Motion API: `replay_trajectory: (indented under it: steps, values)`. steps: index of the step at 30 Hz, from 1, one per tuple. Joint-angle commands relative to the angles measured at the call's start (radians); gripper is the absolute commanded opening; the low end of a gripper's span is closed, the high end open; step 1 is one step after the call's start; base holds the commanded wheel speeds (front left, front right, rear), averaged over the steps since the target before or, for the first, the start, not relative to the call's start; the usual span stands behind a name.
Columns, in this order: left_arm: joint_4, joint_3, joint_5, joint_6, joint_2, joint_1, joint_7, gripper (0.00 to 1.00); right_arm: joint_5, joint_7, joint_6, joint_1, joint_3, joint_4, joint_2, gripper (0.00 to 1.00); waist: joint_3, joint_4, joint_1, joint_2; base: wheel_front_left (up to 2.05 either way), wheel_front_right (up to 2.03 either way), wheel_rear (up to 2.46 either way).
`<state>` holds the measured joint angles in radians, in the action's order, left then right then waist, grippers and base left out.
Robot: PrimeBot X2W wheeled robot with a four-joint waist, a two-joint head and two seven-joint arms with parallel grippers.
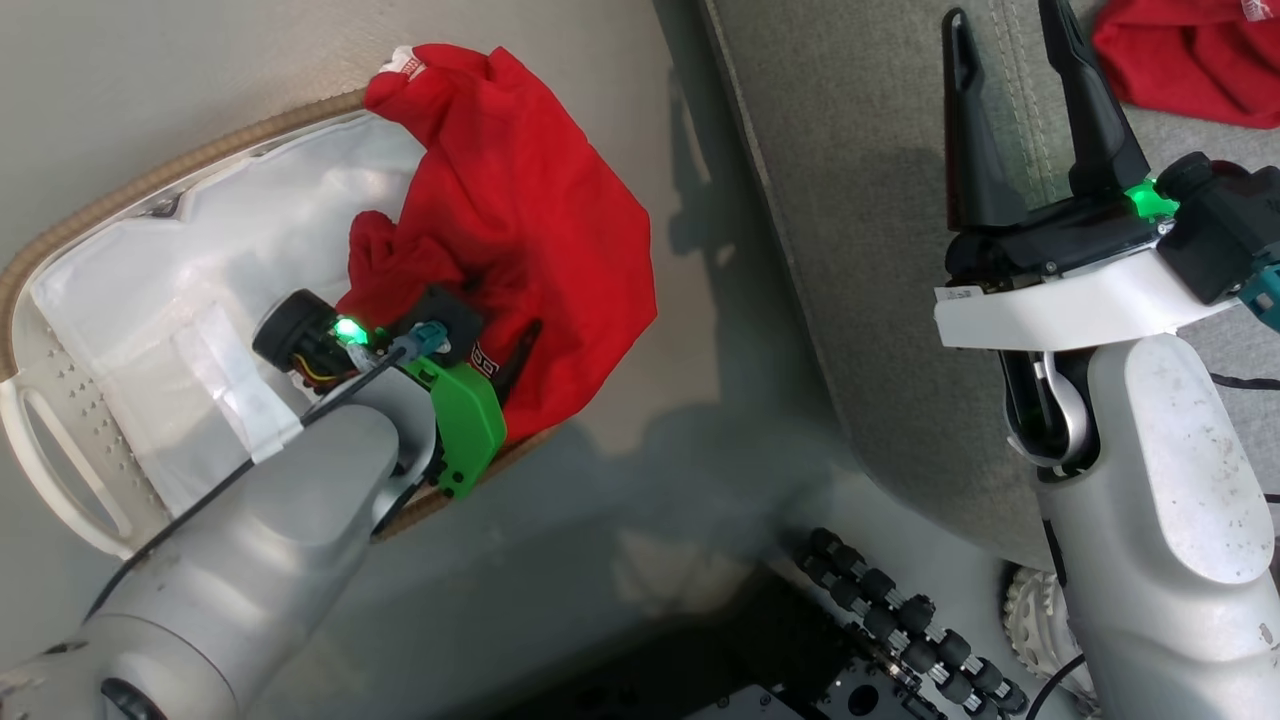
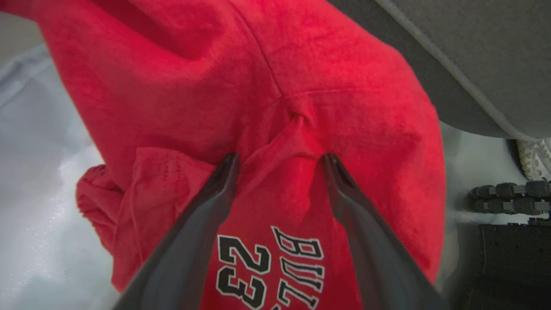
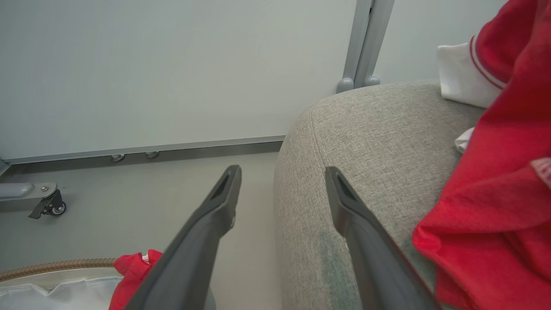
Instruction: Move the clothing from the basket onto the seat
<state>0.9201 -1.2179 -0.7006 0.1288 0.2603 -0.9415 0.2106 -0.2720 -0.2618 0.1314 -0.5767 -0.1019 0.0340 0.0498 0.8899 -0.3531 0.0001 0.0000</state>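
Note:
A red garment lies bunched in the white basket and hangs over its right rim. My left gripper is pushed down into it. In the left wrist view it stands open, its fingertips pressed on the cloth either side of a raised fold, above the "BULLS 23" lettering. My right gripper is open and holds nothing, over the left edge of the grey sofa. A second red garment with white trim lies on the seat, to the right of that gripper.
The basket's white liner is bare on its left side. A strip of grey floor separates basket and sofa. My base with black rollers is at the bottom. A wall panel and a caster stand beyond the sofa's end.

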Motion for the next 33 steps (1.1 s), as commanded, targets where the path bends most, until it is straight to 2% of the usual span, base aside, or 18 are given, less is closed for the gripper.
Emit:
replay_trajectory:
  steps: [1,5,12,13,14,15,25,33]
  values:
    - [0.001,-0.018,-0.018,0.002,0.018,-0.031,-0.015,1.0,0.004,-0.005,-0.001,0.001,0.0,-0.007,0.002,1.0,0.004,0.003,-0.0001,0.0,0.0,0.0,0.0]
    - [0.011,-0.056,-0.016,0.002,0.033,-0.059,-0.05,1.0,0.009,-0.005,-0.001,0.01,-0.002,-0.013,0.002,1.0,0.012,0.006,-0.0001,0.0,0.0,0.0,0.0]
    - [0.006,-0.063,0.064,0.002,0.023,-0.047,-0.1,1.0,0.018,-0.005,-0.001,0.021,-0.008,-0.024,0.002,1.0,0.015,0.012,-0.0001,0.0,0.0,0.0,0.0]
    - [0.004,-0.063,0.068,0.002,0.021,-0.043,-0.103,0.83,0.019,-0.005,-0.001,0.023,-0.008,-0.025,0.002,1.0,0.014,0.013,-0.0001,0.0,0.0,0.0,0.0]
    - [0.002,-0.063,0.068,0.002,0.018,-0.038,-0.108,0.2,0.02,-0.005,-0.001,0.024,-0.008,-0.026,0.002,1.0,0.013,0.014,-0.0001,0.0,0.0,0.0,0.0]
    - [0.0,-0.063,0.069,0.002,0.017,-0.035,-0.11,0.0,0.02,-0.005,-0.001,0.024,-0.009,-0.026,0.002,1.0,0.013,0.015,-0.0001,0.0,0.0,0.0,0.0]
    - [0.01,-0.063,0.008,0.002,0.021,-0.009,-0.034,0.0,0.016,-0.005,-0.001,-0.004,-0.024,0.004,0.002,1.0,-0.029,0.012,-0.0001,0.0,0.0,0.0,0.0]
    - [0.044,-0.043,-0.125,0.002,-0.041,0.051,0.052,0.0,0.051,-0.005,-0.001,0.021,-0.008,0.051,0.003,1.0,-0.173,0.072,-0.0001,0.0,0.0,0.0,0.0]
